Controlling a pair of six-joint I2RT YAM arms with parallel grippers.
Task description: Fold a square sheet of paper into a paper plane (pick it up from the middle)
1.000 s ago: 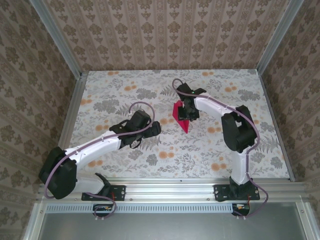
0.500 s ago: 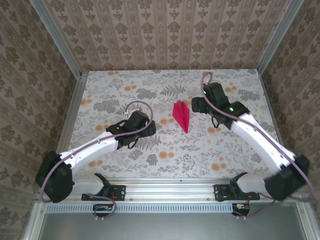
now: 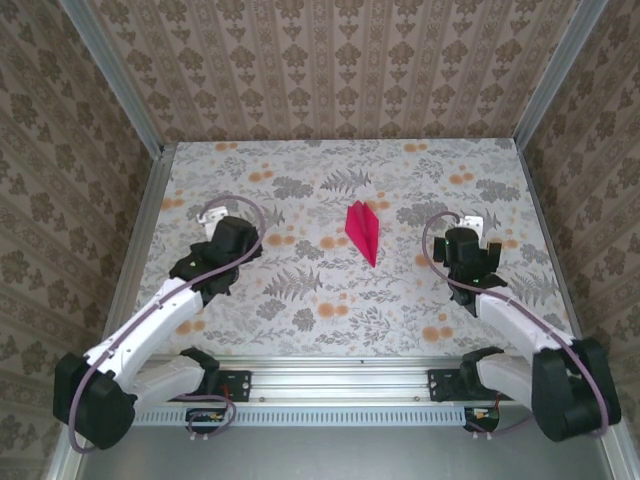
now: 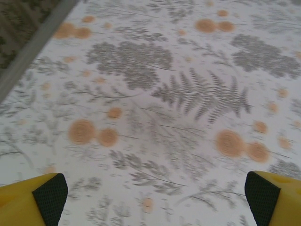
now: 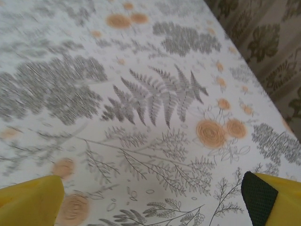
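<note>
While left tool (image 4: 156, 197), right tool (image 5: 150, 200) gape | paper plane (image 3: 363, 231) lies between

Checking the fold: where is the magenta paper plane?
Top view: the slim magenta-pink paper plane lies mid-table, between the left arm and right arm, touching neither.

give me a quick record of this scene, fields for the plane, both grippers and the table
plane: pink folded dart, lying on the table between the two arms, narrow tip toward the arms' bases
left gripper: open, empty, left of the plane, apart from it
right gripper: open, empty, right of the plane, apart from it
table: floral print, grey ferns and orange flowers
contact: nothing touches the plane
</note>
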